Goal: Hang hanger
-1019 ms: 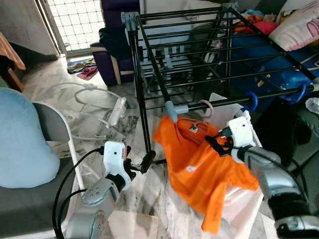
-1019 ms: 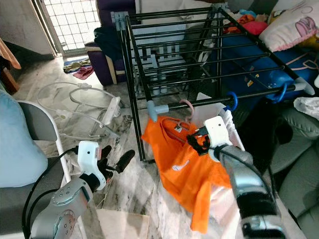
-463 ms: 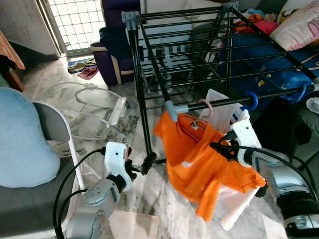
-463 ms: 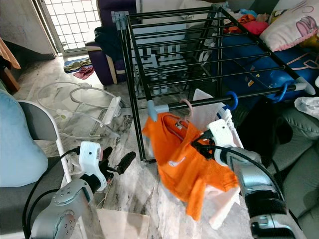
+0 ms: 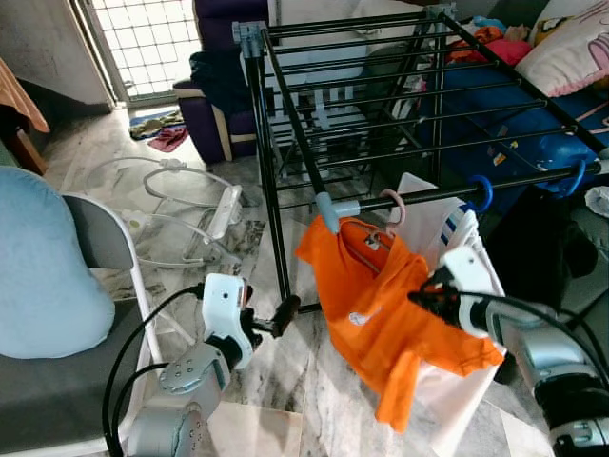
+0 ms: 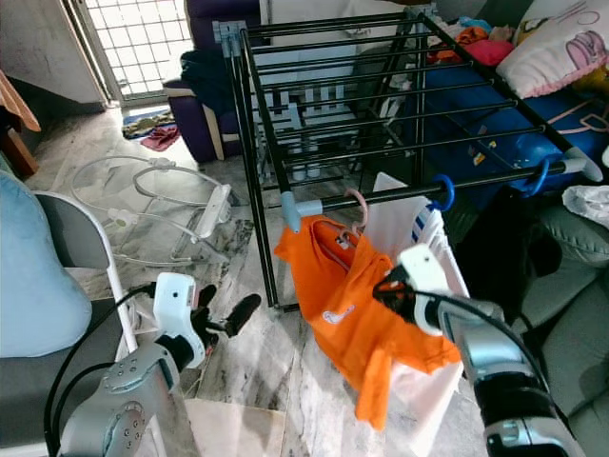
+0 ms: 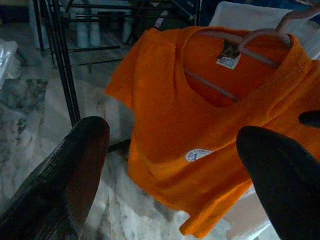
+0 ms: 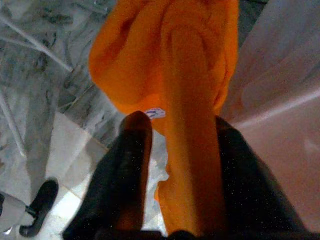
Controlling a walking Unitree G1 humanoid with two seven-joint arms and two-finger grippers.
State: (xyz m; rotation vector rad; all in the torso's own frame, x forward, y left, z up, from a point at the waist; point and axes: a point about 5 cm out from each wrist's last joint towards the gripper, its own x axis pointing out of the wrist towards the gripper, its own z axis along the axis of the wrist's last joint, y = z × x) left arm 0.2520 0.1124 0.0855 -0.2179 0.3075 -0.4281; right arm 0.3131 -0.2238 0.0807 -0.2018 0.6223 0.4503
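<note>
An orange shirt (image 5: 366, 305) hangs on a pink hanger (image 5: 392, 203) whose hook sits over the front rail (image 5: 533, 181) of the black drying rack (image 5: 285, 143). My right gripper (image 5: 425, 298) is at the shirt's right shoulder, open around a fold of its cloth. In the right wrist view the orange fabric (image 8: 195, 75) runs between the two black fingers (image 8: 134, 160). My left gripper (image 5: 266, 314) hovers low over the floor to the left of the shirt, open and holding nothing. In the left wrist view its fingers (image 7: 70, 165) stand wide apart before the shirt (image 7: 165, 125).
A white laundry basket (image 5: 455, 395) stands behind and under the shirt. Blue hooks (image 5: 481, 193) hang further right on the rail. A grey chair with a blue cushion (image 5: 38, 267) is at my left. White frames (image 5: 181, 200) lie on the marble floor.
My right gripper has moved down and to the right. The hanger's hook stays on the rail. The left arm has barely shifted.
</note>
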